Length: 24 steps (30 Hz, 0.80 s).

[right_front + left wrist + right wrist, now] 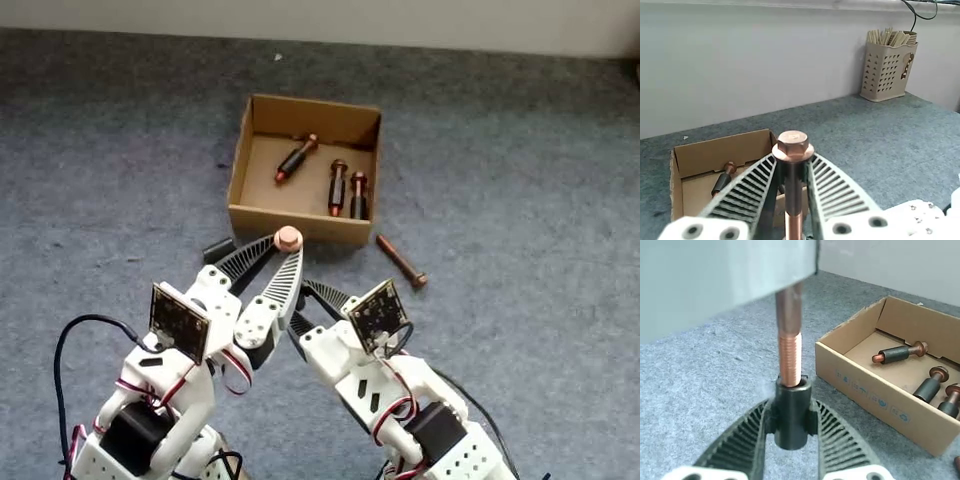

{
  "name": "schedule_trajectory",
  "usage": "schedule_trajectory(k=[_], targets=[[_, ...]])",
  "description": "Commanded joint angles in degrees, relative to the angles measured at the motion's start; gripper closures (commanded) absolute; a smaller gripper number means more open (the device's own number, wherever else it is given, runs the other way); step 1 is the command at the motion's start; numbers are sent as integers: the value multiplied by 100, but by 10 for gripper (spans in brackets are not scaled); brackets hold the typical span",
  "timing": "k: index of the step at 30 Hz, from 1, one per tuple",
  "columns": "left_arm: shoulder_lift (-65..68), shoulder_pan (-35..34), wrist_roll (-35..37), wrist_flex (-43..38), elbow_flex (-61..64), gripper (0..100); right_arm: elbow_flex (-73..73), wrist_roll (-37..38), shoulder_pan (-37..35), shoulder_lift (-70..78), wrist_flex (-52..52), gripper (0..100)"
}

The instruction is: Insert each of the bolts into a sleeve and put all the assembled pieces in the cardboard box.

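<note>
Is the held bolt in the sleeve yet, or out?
Just started: the bolt has its threaded tip in the mouth of the sleeve, most thread showing above.

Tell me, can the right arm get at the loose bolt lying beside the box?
Probably not yet. The right claw is shut on a sleeve, with the bolt in the left claw poking into it. The loose bolt lies uncovered on the carpet.

Copper bolt (790, 347), black sleeve (791, 412), brown cardboard box (305, 222), grey carpet (520, 180).
</note>
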Motion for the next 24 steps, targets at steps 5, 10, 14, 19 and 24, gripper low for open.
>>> schedule_trajectory(k=[5, 10, 14, 19, 24], targets=[[-13, -48, 44, 26, -57, 993, 734, 44, 4, -163, -822, 995], [-13, -101, 53, 26, -48, 993, 734, 44, 4, -163, -1121, 995], [-13, -101, 53, 35, -31, 990, 734, 44, 4, -163, -1235, 995], [-13, -110, 44, 35, 4, 946, 734, 44, 13, -163, -1235, 995], [-13, -391, 44, 211, -4, 879, 734, 44, 13, -163, -1226, 995]])
